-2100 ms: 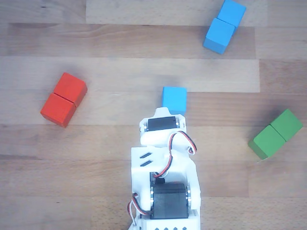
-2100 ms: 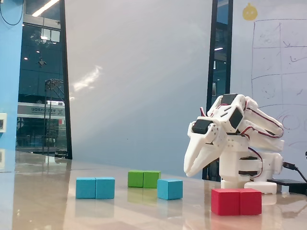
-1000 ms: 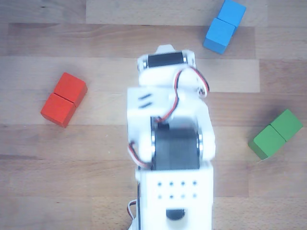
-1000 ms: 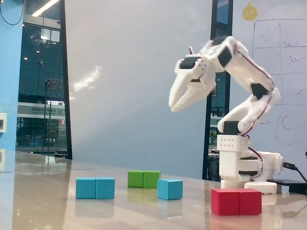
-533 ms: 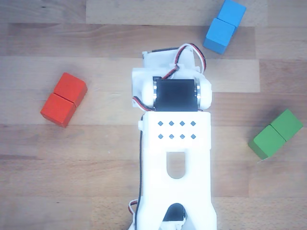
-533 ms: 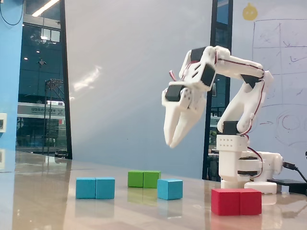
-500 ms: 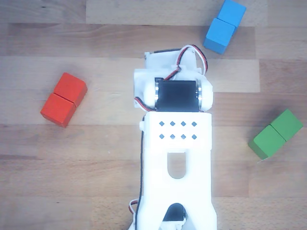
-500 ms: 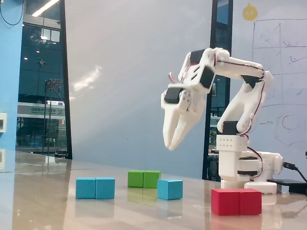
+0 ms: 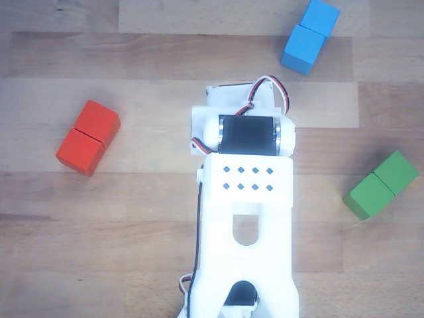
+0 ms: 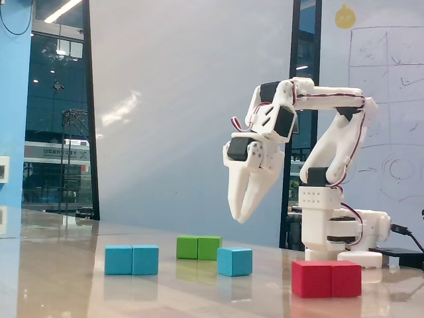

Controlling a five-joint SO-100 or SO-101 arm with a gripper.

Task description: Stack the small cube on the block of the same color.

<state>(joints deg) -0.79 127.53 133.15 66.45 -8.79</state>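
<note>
Wooden table (image 9: pixel 99 218), glass wall behind. Small cube (image 10: pixel 234 262) on table, free, well apart from green block (image 10: pixel 199 248); blue block (image 10: pixel 132 260) well apart at left. Tool (image 10: pixel 240 216) hovers above cube, fingers shut, empty. Red block (image 10: pixel 326 279) well away from arm base.

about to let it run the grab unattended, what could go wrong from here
1. The hand hangs above the small cube with its fingers close together; if they don't spread, they may land on top and push it away.
2. From above, the arm hides the small cube, so alignment can't be checked there.
3. A skewed descent might bump the small cube.
</note>
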